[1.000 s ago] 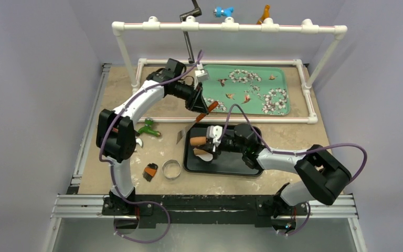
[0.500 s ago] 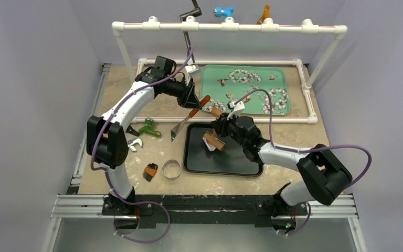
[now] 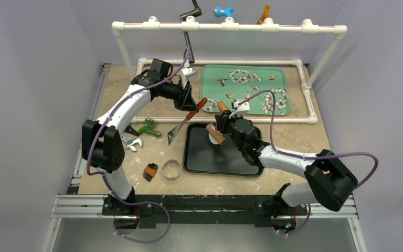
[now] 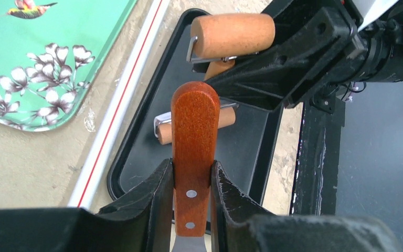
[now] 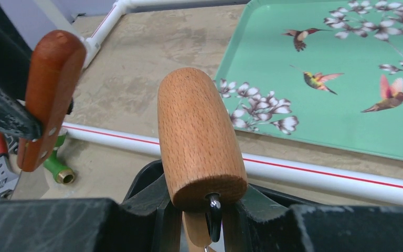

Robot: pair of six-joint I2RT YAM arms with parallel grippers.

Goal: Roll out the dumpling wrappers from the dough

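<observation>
My left gripper (image 3: 190,104) is shut on the red-brown wooden handle (image 4: 194,131) of a metal scraper (image 3: 174,131), which slants down over the table left of the black tray (image 3: 225,163). My right gripper (image 3: 220,123) is shut on the handle of a wooden two-ended roller, held over the tray's far end. Its large drum (image 5: 199,136) points toward the green tray. Its small drum (image 4: 223,116) hangs over the black tray. A white bit of dough (image 3: 211,139) shows beside the small drum, mostly hidden; I cannot tell whether it is a dumpling wrapper.
A green flower-printed tray (image 3: 246,89) lies at the back inside a white pipe frame (image 3: 225,26). A metal ring cutter (image 3: 171,169), a small brush (image 3: 150,171), a green-handled tool (image 3: 148,128) and a wrench (image 3: 131,143) lie left of the black tray.
My right gripper has lifted the roller off the black tray and swung it toward the back. My left gripper has drawn back and leftward with the scraper.
</observation>
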